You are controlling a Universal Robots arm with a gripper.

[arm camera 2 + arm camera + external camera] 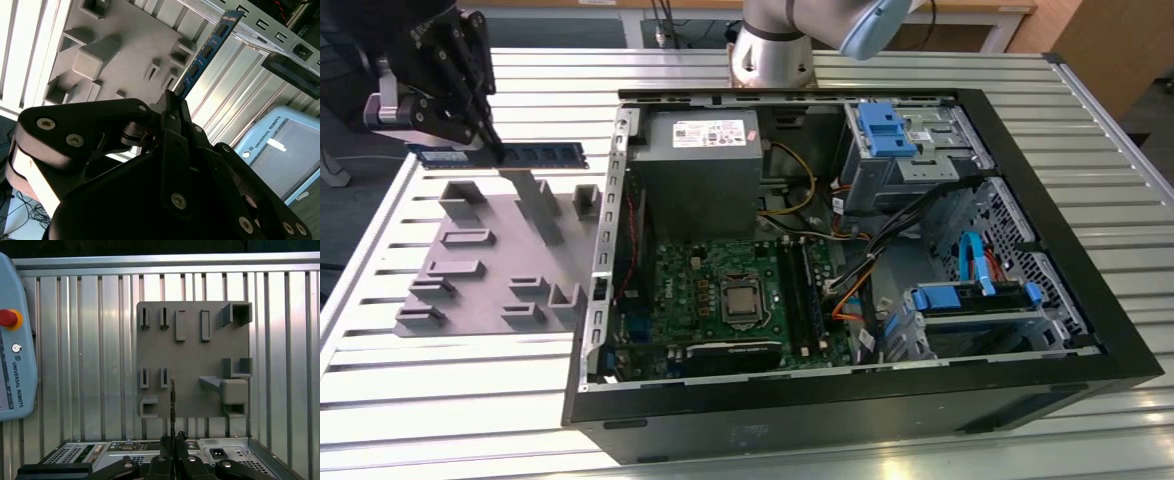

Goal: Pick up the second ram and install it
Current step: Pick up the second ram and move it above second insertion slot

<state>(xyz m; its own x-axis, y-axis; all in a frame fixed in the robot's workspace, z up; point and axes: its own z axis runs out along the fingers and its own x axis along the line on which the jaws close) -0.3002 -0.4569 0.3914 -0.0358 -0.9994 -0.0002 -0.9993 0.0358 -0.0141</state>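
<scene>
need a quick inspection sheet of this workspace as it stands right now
surface: slatted aluminium table, carrying the grey fixture plate and the open computer case
job's things: second ram held outside the case, over the fixture plate; green motherboard lies in the case
clutter: teach pendant beside the fixture plate in both wrist views
grippers: end effector shut on the second ram
cables: wire bundles and a blue data cable, all inside the case
surroundings: robot base beyond the case in the exterior view
</scene>
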